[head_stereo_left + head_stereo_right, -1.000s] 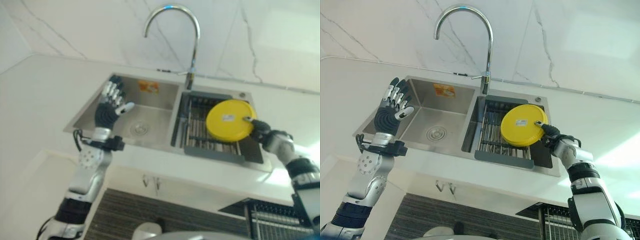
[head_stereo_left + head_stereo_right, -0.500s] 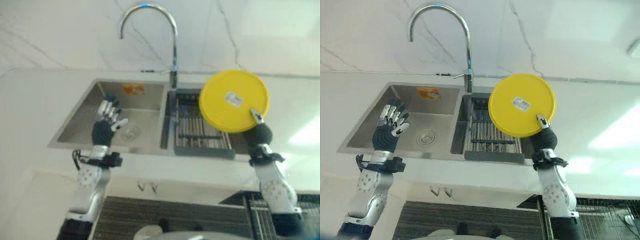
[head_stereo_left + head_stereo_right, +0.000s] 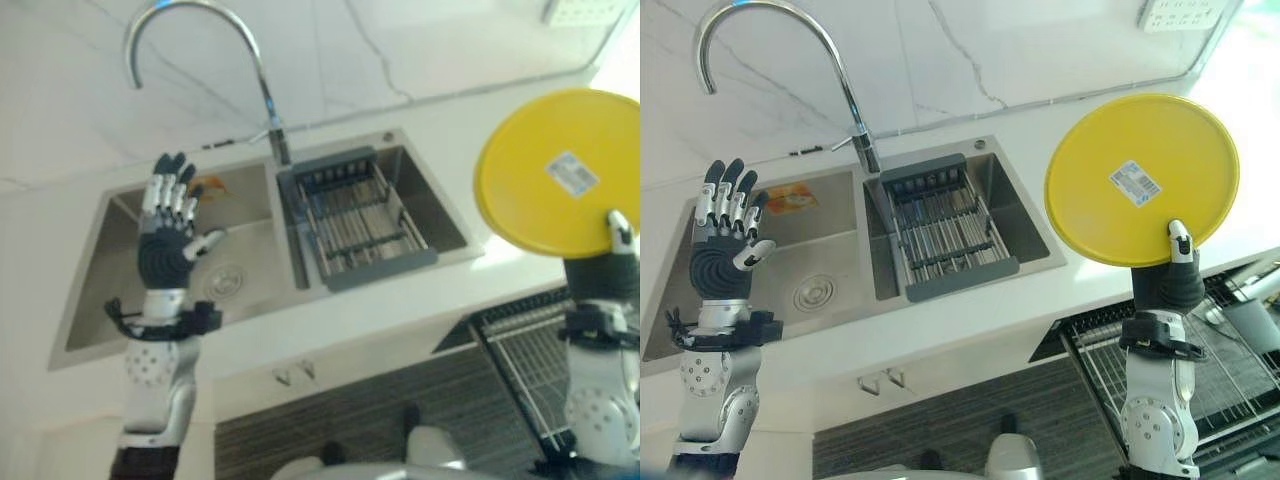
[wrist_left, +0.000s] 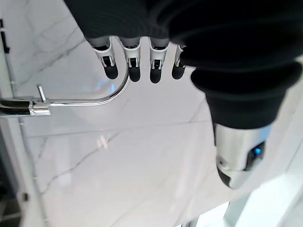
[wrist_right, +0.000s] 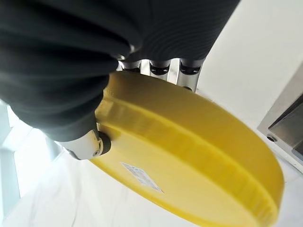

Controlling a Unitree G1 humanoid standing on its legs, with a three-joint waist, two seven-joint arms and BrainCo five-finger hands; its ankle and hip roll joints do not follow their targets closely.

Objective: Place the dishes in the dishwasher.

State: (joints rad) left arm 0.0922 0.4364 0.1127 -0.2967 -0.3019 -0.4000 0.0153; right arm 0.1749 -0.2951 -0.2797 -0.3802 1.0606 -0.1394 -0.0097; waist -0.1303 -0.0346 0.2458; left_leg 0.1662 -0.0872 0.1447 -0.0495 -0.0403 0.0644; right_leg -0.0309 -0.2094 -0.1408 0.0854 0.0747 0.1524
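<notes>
A round yellow plate (image 3: 1140, 178) with a small white label on its underside is held upright in the air at the right, above the counter edge. My right hand (image 3: 1172, 283) is shut on its lower rim, thumb pressed on the near face; the right wrist view shows the plate (image 5: 189, 161) pinched between thumb and fingers (image 5: 161, 66). Below that arm, the pulled-out wire rack of the dishwasher (image 3: 1210, 370) is in view. My left hand (image 3: 725, 240) is raised open, fingers straight, over the left sink basin (image 3: 790, 270).
A grey drying rack (image 3: 940, 225) sits in the right sink basin. A tall curved tap (image 3: 855, 120) rises behind the sink. A white counter (image 3: 940, 330) runs along the front. A wall socket (image 3: 1175, 12) is at the top right.
The camera has swung to the right. My right hand has carried the plate up and off the drying rack, out past the sink's right side. The left hand stays raised.
</notes>
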